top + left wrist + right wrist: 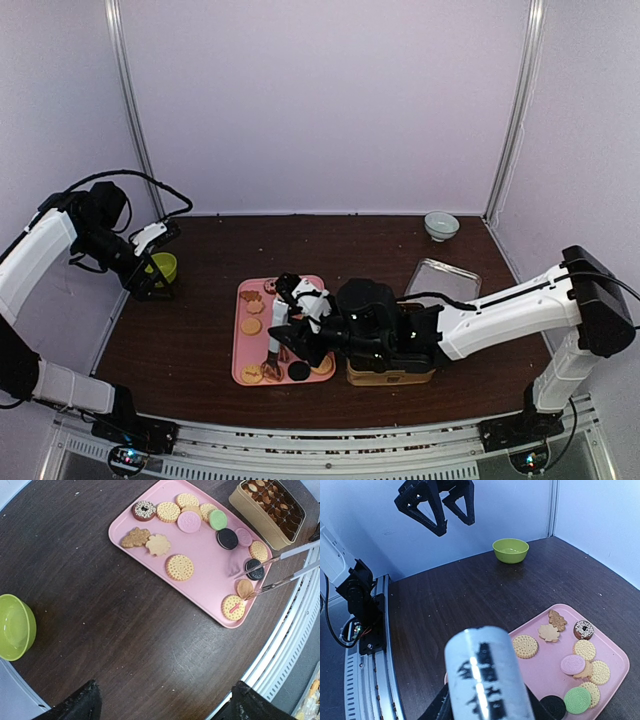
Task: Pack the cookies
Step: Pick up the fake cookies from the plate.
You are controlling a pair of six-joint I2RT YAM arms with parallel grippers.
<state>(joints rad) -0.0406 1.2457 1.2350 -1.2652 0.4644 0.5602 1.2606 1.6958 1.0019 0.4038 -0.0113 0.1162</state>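
Robotics lab, benchtop test cell. Giveaways: two robot arms, left arm and right arm, mounted on a slotted metal rail along the near edge of a dark wooden table. Loose cables looping off the left arm. Boxed in by plain pale panels with aluminium posts at the corners. Kitchen-type props laid out on the table: pink tray of cookies, tongs, tin, green bowl.

Lighting even, diffuse and overhead, with soft short shadows on the dark table, a bright sheen on the tongs, cookies sharp in the left wrist view, a silvery foreground object badly blurred, and frame posts leaning at the top view's edges.
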